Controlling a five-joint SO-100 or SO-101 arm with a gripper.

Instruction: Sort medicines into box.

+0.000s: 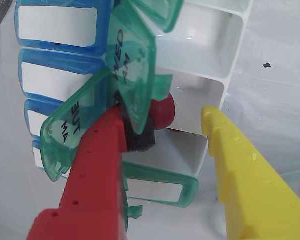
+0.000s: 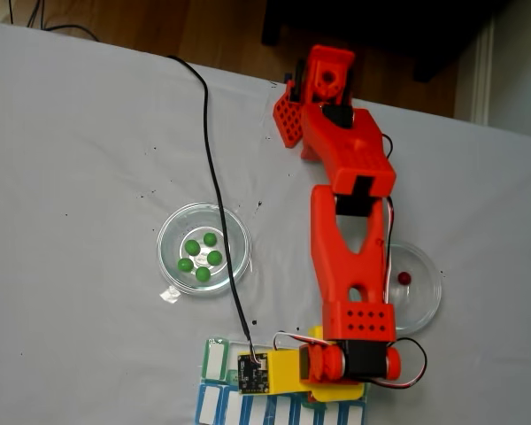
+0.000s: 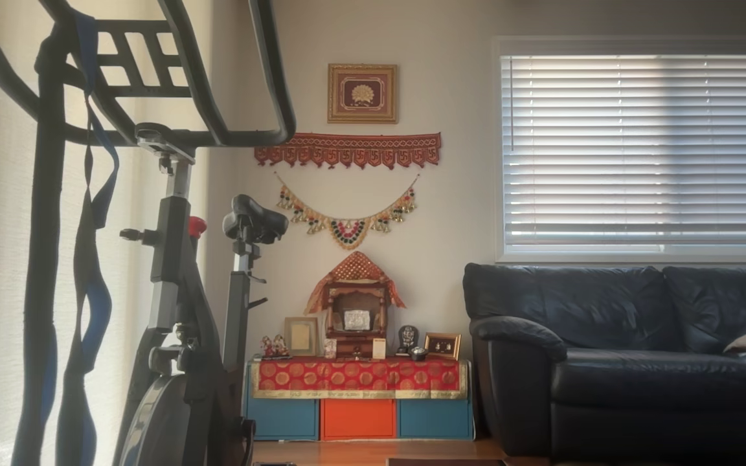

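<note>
Wrist view: gripper (image 1: 162, 117) sits low over the pill organizer (image 1: 210, 65), jaws spread wide, red finger (image 1: 97, 165) left, yellow finger (image 1: 240, 165) right. A black foam pad (image 1: 137, 137) on the red finger's tip touches a red pill (image 1: 162, 110); the yellow finger stands well clear of that pill, so nothing is clamped. The pill lies at the mouth of a white compartment (image 1: 197, 102) of the organizer, just beside the raised green lid marked WED (image 1: 132, 65). The green TUE lid (image 1: 72, 130) is also swung open, against the red finger's left side. Blue lids (image 1: 57, 25) run along the organizer's left edge. Whether the pill rests on the compartment floor or only on the foam, cannot tell. Fixed view: the red arm (image 2: 350, 230) reaches down the white table (image 2: 80, 159) to the organizer (image 2: 217, 363) at the bottom edge, the yellow gripper body over it. Up and left of the organizer, a glass dish (image 2: 170, 257) holds five green pills (image 2: 214, 257). Up and right of the organizer, a second glass dish (image 2: 429, 297), partly behind the arm, holds one red pill (image 2: 404, 278). A black cable (image 2: 214, 186) crosses the first dish toward the organizer.
</note>
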